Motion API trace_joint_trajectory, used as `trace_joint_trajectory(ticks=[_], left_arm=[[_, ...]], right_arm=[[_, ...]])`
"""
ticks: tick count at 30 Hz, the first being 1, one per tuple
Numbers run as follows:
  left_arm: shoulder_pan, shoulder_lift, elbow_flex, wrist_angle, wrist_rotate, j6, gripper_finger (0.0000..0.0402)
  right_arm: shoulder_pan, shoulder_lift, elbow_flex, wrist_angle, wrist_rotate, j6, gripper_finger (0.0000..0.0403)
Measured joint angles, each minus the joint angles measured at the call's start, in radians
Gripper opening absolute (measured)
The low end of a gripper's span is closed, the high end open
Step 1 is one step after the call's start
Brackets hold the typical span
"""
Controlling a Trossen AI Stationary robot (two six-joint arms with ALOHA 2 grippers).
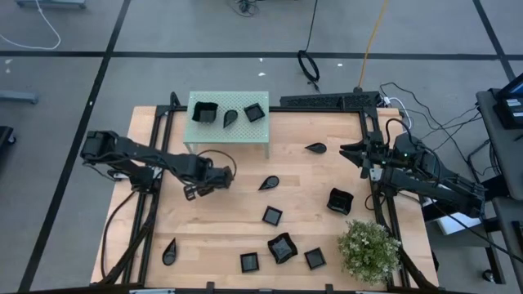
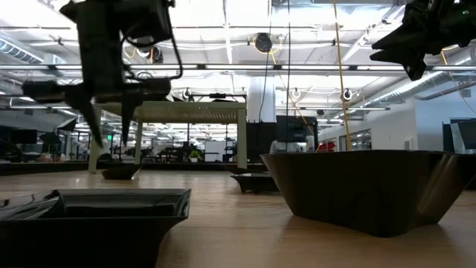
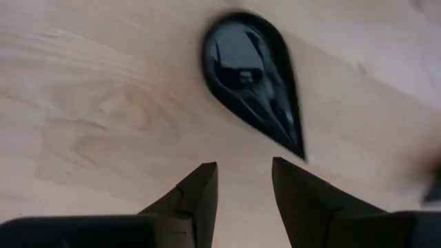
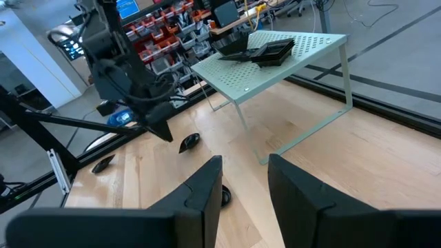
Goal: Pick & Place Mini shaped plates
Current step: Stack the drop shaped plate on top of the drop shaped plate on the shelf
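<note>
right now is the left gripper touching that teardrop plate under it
Apart. In the left wrist view, bare wood shows between the left gripper and the teardrop plate; its fingers stand open, holding nothing.

No text, label, brand, number or sign can be read in any of the four views. Blue screens and coloured storage bins show in the room beyond the worktop in the right wrist view, but whatever may be on them is too small and blurred to make out.
</note>
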Motion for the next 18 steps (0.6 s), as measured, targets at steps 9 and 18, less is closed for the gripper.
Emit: trace_joint_trajectory(ticks=[9,18], left_arm=[[-0.004,0.0,-0.081,0.026,-0.089,-0.182,0.014],[0.015,0.076,-0.088,0.044,-0.128,-0.206,0.014]], right_arm=[[0.0,0.0,0.0,0.0,0.0,0.0,0.0105],[0.0,0.0,0.0,0.0,0.0,0.0,0.0105]])
